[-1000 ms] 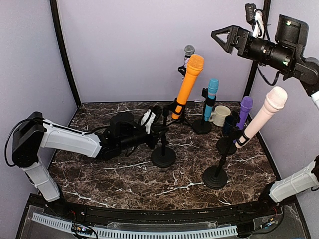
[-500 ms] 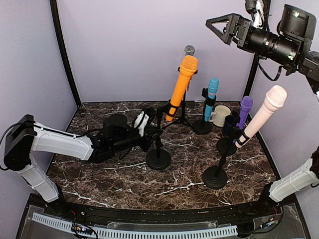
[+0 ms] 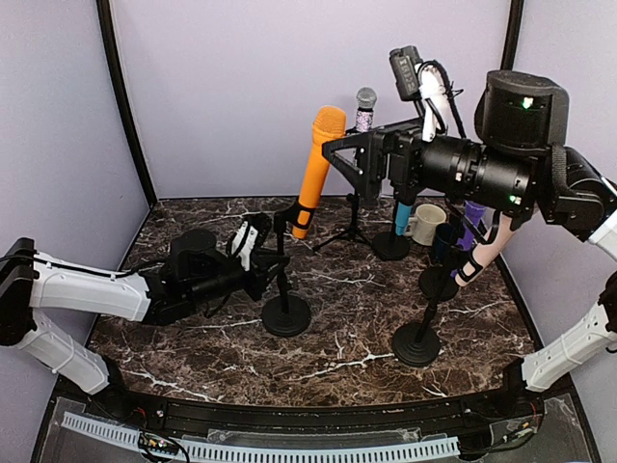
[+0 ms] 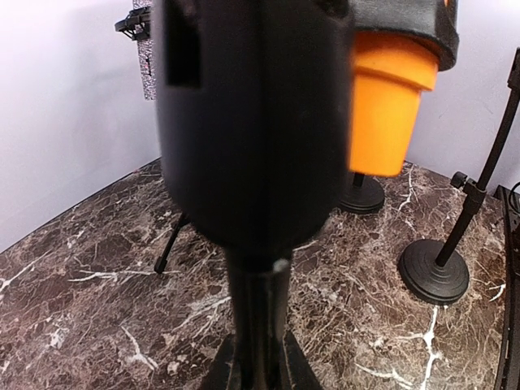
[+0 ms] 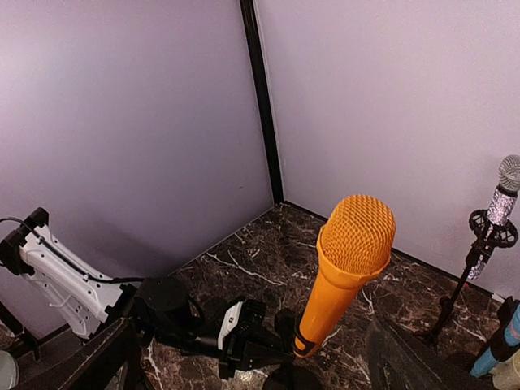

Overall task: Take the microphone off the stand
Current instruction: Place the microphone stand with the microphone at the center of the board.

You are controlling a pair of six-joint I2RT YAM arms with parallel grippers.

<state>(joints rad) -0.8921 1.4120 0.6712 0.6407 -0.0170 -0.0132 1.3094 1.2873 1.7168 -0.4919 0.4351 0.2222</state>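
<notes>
The orange microphone (image 3: 316,172) sits tilted in a black clip on a stand (image 3: 285,314) at centre left. My left gripper (image 3: 265,258) is shut on the stand's pole; in the left wrist view the pole (image 4: 258,321) runs between my fingers (image 4: 218,367), with the microphone's lower end (image 4: 386,106) above. My right gripper (image 3: 335,154) is open, just right of the microphone's upper body and not touching it. In the right wrist view the microphone (image 5: 345,260) stands ahead of the gap between my open fingers (image 5: 106,357).
A glitter microphone (image 3: 365,99) on a tripod stands at the back. Blue (image 3: 412,174), purple (image 3: 474,207) and pink (image 3: 485,249) microphones on stands and a cream mug (image 3: 425,222) crowd the right. A round stand base (image 3: 416,343) sits front right.
My left gripper has pulled the stand and orange microphone leftward. My right arm has swung down and left from high at the right to beside the microphone.
</notes>
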